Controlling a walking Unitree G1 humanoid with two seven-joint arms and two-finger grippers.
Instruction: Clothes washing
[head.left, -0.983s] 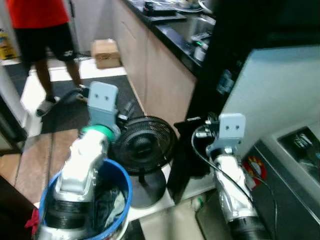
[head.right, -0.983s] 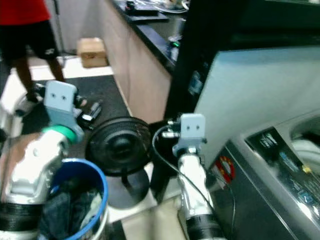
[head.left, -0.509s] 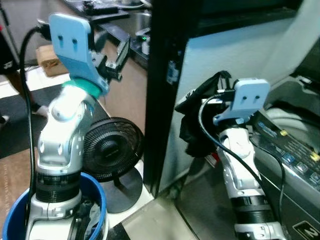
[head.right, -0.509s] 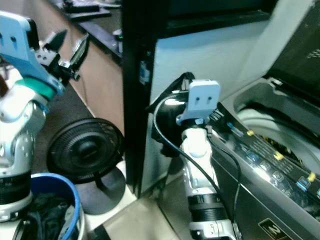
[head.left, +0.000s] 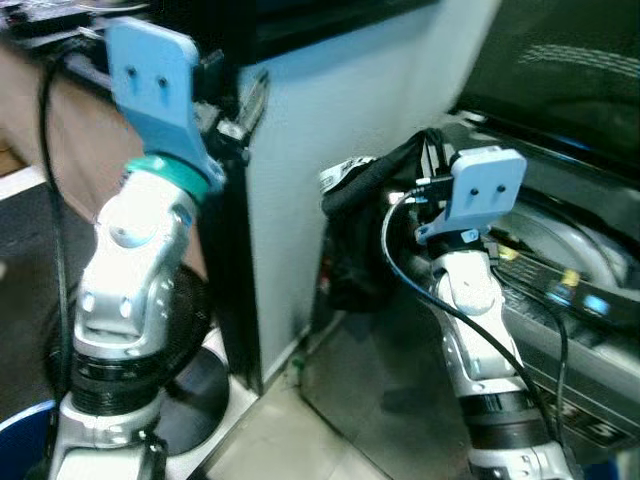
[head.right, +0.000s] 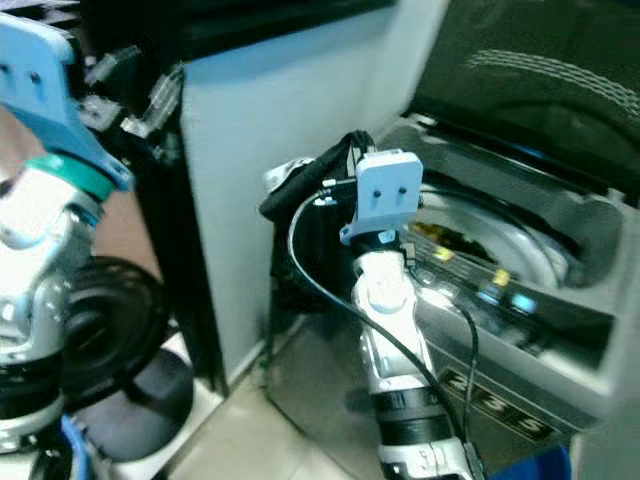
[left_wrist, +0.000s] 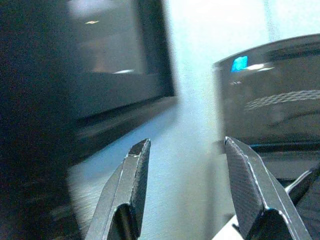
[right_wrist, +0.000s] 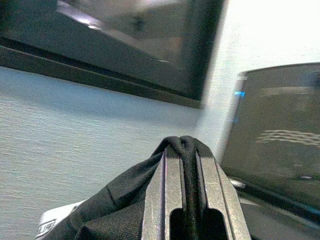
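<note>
My right gripper (right_wrist: 182, 149) is shut on a black garment (right_wrist: 116, 209) with a white label. The garment (head.right: 300, 225) hangs in a bunch at the left front corner of the grey top-loading washing machine (head.right: 560, 255). The machine's dark lid (head.right: 540, 85) stands up and the drum opening (head.right: 480, 232) shows beside the right wrist. Raised at shoulder height to the left, my left gripper (left_wrist: 185, 142) is open with nothing between its fingers, in front of a pale wall and a dark panel.
A black floor fan (head.right: 100, 340) stands low on the left beside a tall black panel (head.left: 228, 250). A blue bucket rim (head.left: 18, 432) shows at the bottom left corner. Pale floor tiles lie in front of the machine.
The camera has swung right, away from the kitchen and the person, bringing the washing machine into view. My right gripper has lifted the black garment up to the machine's corner. My left arm has risen.
</note>
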